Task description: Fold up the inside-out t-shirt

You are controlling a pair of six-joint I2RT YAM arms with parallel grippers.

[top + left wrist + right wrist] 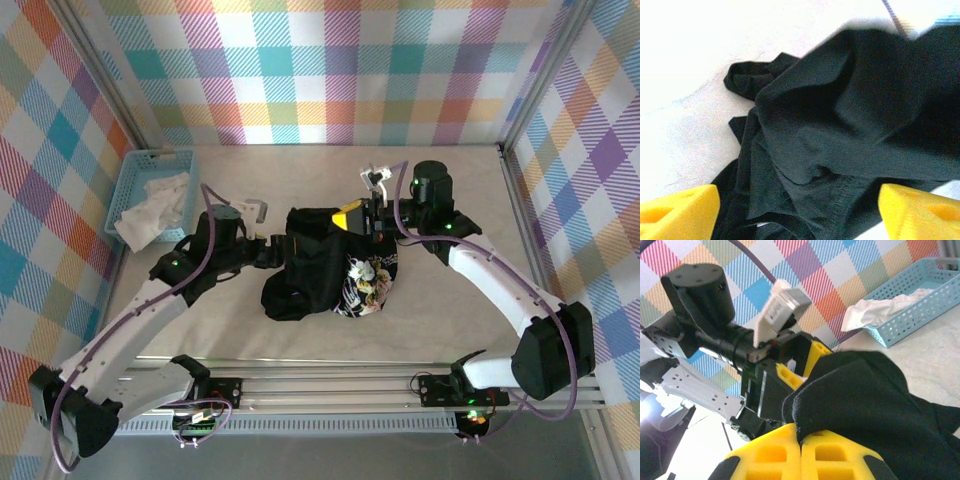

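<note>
Evidently early: t-shirt (305, 270) bunched, unfolded, print partly showing. Right gripper (801, 452) clamped on it; left gripper (800, 212) spread wide. All folds outstanding.

This looks like a robot lab's test cell rather than anyone's home: a pale table (450, 300) is boxed in on its far and side edges by bright checked cloth walls (330, 70) hung on metal frame posts (105, 85). Along the table's near edge runs an aluminium rail (330, 390), with the left arm (130, 330) and the right arm (490, 275) bolted to it. A light-blue plastic basket (160, 154) sits at the table's far-left corner.
</note>
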